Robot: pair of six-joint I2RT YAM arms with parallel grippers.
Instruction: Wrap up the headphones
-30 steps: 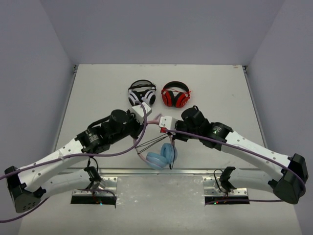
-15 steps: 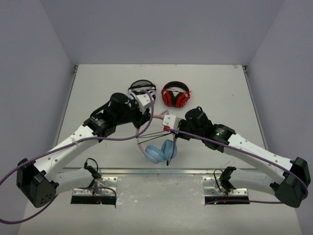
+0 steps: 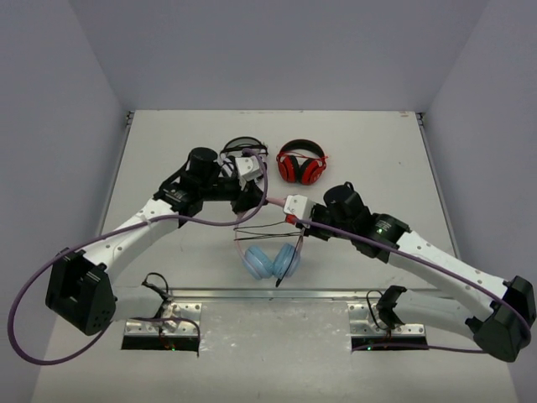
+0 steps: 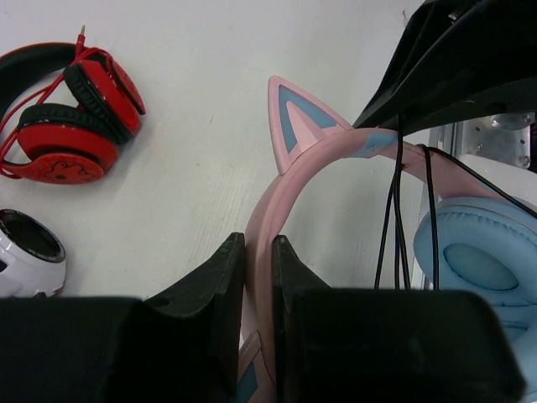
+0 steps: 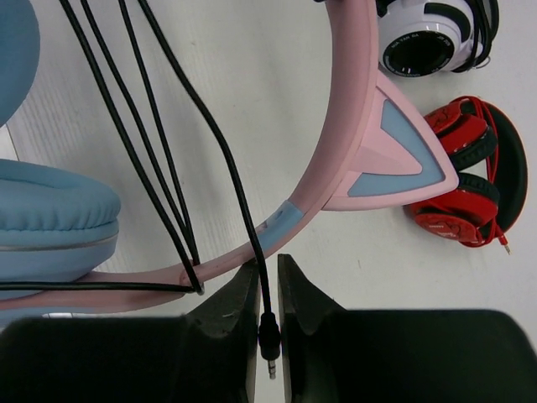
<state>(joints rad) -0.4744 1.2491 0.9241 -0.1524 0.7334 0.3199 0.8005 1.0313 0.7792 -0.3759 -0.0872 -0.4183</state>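
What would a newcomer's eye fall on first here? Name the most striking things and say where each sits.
The pink cat-eared headphones stand out, held mid-scene between the two claws. The left claw clamps the headband, and the right claw pinches the black cable near its plug. Farther back lie red-and-black headphones and, beside them, white-and-black headphones.

Top view: left white-and-black jointed arm [image 3: 126, 235] is extended from its base at 8 o'clock toward 2 o'clock, wrist bent down. The right white-and-black jointed arm [image 3: 436, 256] is stretched from 4 o'clock toward 10 o'clock. Both ends are near centre. The left black two-finger gripper [image 4: 258, 243] lies at 11 o'clock from the right black two-finger gripper [image 5: 267, 264].

Left jaws are pinched on a pink cat-eared headband [image 4: 264, 214]. Right jaws are pressed onto a thin black cable [image 5: 239, 193] just above its plug.
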